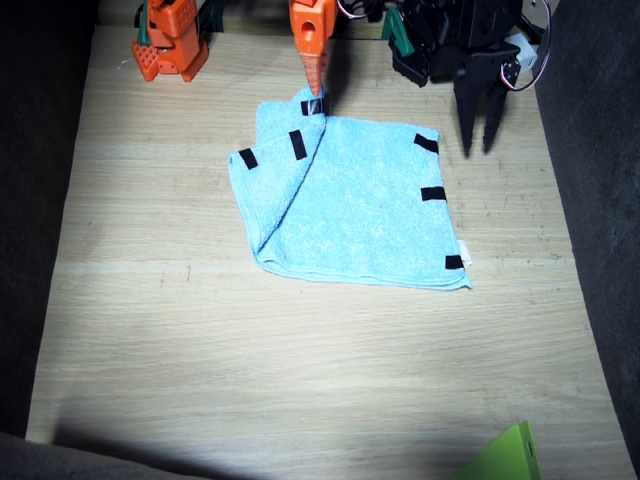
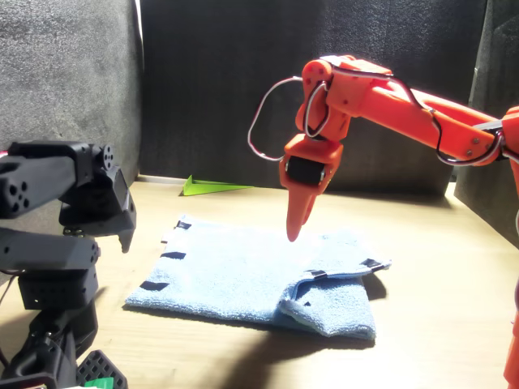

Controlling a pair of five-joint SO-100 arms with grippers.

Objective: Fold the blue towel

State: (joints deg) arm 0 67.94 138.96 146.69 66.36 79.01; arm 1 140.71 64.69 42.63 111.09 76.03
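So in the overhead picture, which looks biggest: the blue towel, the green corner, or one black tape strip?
1. The blue towel, by far.
2. The lime-green corner, though the picture's edge cuts it off, so its full size is unknown.
3. A black tape strip, smallest.

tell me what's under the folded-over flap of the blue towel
Beneath the flap lies the rest of the blue towel, resting on the wooden table. The flap hides whatever towel surface or tape lies beneath it. The orange tool hovers above its corner.
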